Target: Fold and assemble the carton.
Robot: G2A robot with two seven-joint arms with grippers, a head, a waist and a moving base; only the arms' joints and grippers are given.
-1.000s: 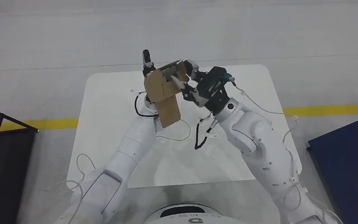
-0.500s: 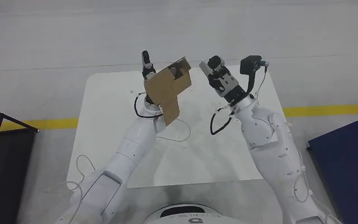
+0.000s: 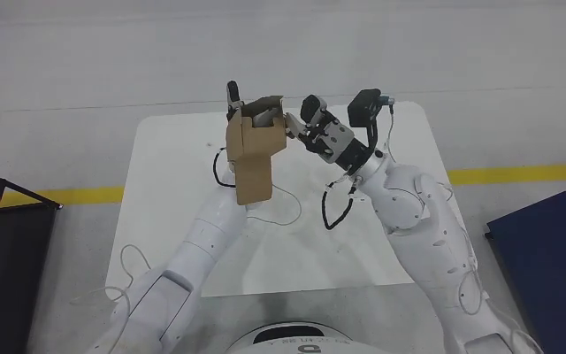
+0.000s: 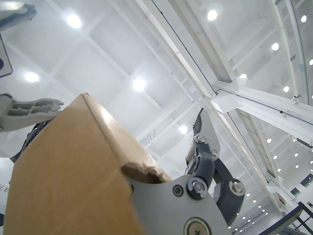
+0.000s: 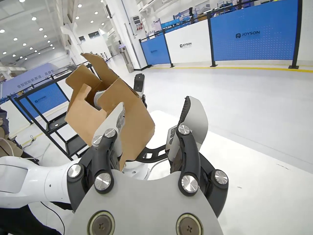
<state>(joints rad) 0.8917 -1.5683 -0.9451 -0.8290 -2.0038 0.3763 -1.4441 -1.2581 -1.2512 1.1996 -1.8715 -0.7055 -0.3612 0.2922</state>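
While our left pincer (image 3: 240, 108) clamps the carton (image 3: 252, 164) high above the white table (image 3: 168, 212), our right pincer (image 5: 154, 123) gapes wide, one finger (image 5: 115, 121) against a loose flap (image 5: 134, 108). We should press that flap inward slowly. Grey floor (image 3: 106, 53), yellow line (image 3: 62, 196) and blue barriers (image 5: 251, 37) surround us.

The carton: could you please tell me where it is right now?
In the top view the carton is in the air above the white table's far side, at the left gripper, with the right gripper against its top flaps.
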